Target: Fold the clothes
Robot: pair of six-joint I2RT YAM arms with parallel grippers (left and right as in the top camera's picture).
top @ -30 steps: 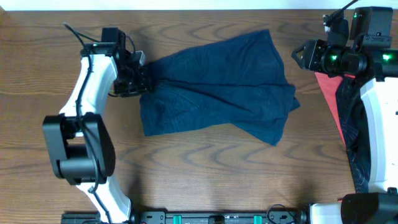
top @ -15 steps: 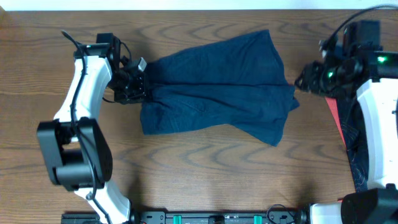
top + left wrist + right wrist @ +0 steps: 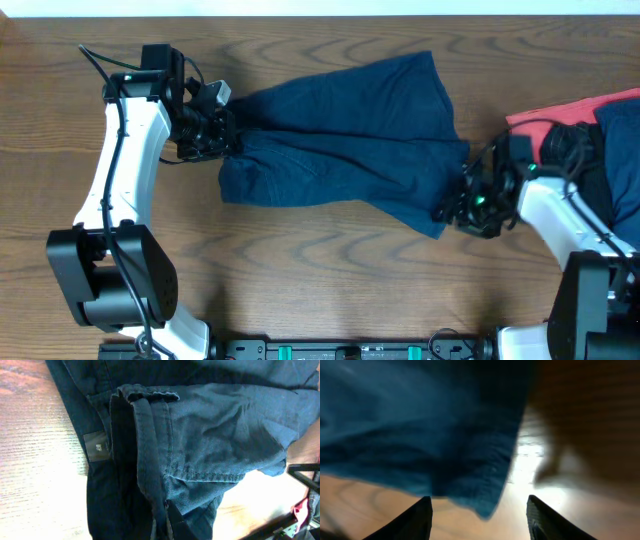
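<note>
A wooden table (image 3: pixel 330 290) carries the dark navy shorts (image 3: pixel 350 150), spread lengthwise across its middle, waistband towards the left arm and both wide legs fanning towards the right; a red cloth (image 3: pixel 545 115) lies apart at the right edge, playing no part. The left gripper (image 3: pixel 222 135) is clamped on the waist end, where the fabric gathers to a point; its wrist camera looks along the turned-over waistband (image 3: pixel 145 450) and the small tag (image 3: pixel 96 446) beside it. The right gripper (image 3: pixel 455 205) sits low at the nearer leg's outer corner, fingers (image 3: pixel 420 515) spread apart with nothing between them but the dangling hem (image 3: pixel 490 495); no pinch has been made. The step in hand appears to be taking that hem; done well, the fingers would advance until the stitched edge sits deep between them, then close on both layers, not a single ply; the corner looks limp and likely to slip from a shallow bite. The left grip should hold firm meanwhile, keeping the cloth taut so the fold runs straight.
</note>
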